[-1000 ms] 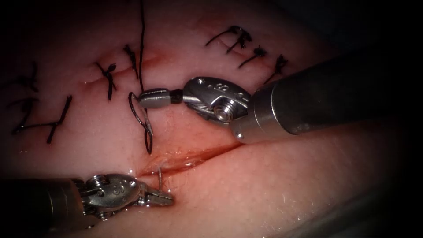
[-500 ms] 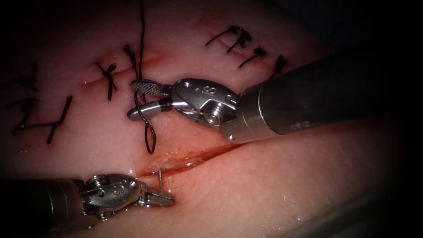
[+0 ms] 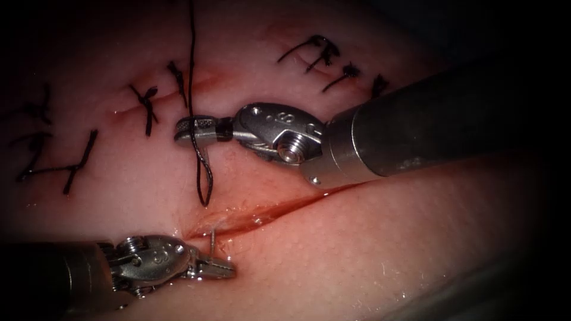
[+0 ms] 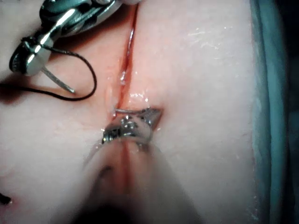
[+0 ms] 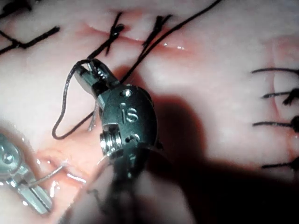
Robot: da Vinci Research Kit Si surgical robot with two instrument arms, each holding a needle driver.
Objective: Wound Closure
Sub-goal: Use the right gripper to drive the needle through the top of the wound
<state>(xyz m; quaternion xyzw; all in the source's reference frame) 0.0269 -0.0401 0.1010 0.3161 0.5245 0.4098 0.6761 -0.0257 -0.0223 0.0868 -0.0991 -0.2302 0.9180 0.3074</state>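
Right hand [image 3: 193,129] clamped on the needle's tail end above the cut [image 3: 262,213], black thread loop hanging toward it; left hand [image 3: 221,270] closed on the curved needle [image 3: 212,241] near its end, just below the cut, needle standing out of the tissue [image 3: 380,249].

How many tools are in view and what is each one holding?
2. The right tool, above the cut, has its jaws shut on the needle's tail end. The left tool, at the cut's left end, holds the needle.
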